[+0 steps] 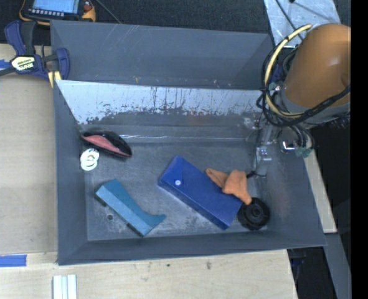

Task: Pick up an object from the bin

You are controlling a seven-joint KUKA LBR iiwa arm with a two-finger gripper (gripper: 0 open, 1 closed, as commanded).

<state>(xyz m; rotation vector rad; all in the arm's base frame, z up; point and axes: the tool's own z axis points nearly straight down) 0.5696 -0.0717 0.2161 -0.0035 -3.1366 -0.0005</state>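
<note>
Scuffed matt grey metal bin (171,48); smooth blue plastic-looking block (199,192).

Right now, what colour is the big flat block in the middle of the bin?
The flat block is dark blue, clearest in the camera view.

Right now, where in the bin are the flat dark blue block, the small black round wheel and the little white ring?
Flat dark blue block (193,190): camera view, middle of its top face.
Small black round wheel (254,215): camera view, its centre.
Little white ring (84,161): camera view, its left rim.
</note>
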